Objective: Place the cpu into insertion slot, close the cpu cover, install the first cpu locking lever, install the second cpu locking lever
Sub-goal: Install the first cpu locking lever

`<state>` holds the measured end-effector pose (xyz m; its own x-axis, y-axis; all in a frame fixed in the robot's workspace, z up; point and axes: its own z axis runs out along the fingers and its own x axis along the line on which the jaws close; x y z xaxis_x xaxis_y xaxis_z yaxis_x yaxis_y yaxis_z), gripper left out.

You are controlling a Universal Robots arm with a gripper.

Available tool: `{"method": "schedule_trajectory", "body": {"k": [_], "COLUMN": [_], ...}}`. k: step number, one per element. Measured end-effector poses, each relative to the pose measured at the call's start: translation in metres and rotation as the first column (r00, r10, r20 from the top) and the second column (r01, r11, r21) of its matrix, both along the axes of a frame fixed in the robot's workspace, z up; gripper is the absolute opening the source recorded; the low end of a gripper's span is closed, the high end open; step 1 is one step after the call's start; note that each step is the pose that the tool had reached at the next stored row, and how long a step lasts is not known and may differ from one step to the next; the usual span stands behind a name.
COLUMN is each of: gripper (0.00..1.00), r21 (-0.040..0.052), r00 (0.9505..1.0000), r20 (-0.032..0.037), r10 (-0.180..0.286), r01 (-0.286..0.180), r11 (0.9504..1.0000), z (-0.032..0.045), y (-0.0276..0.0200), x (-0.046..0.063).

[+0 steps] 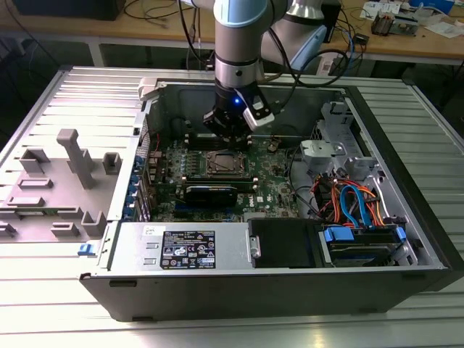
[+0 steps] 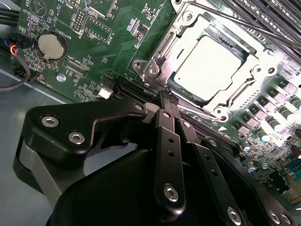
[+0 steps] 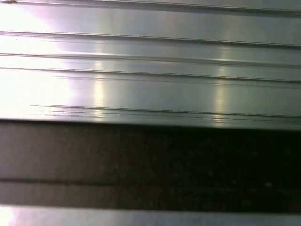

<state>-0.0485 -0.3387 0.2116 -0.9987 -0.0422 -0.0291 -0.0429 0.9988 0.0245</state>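
Bright, even light; white glare on cpu (image 2: 209,66)

Open computer case (image 1: 217,293) — blue cables (image 1: 353,199), coin battery (image 2: 51,44) inside.

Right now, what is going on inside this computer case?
The robot arm's gripper sits at the edge of the slot on the motherboard. The cpu already lies in it, and the cover is down around it. The gripper is shut; whether it grips anything, I cannot tell.
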Motion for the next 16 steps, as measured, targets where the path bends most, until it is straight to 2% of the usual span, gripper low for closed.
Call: {"method": "schedule_trajectory", "body": {"k": [4,8,16], "gripper": [0.11,0.11,0.11], "r21": [0.0019,0.0082,0.0093], "r00": [1.0,1.0,1.0], "r20": [0.0001,0.0001,0.0002], "r10": [0.0,0.0,0.0], "r01": [0.0,0.0,0.0], "r11": [1.0,1.0,1.0], "z": [-0.0037,-0.0057,-0.0041], "y": [0.0,0.0,0.0001], "x": [0.0015,0.0015,0.0016]}}
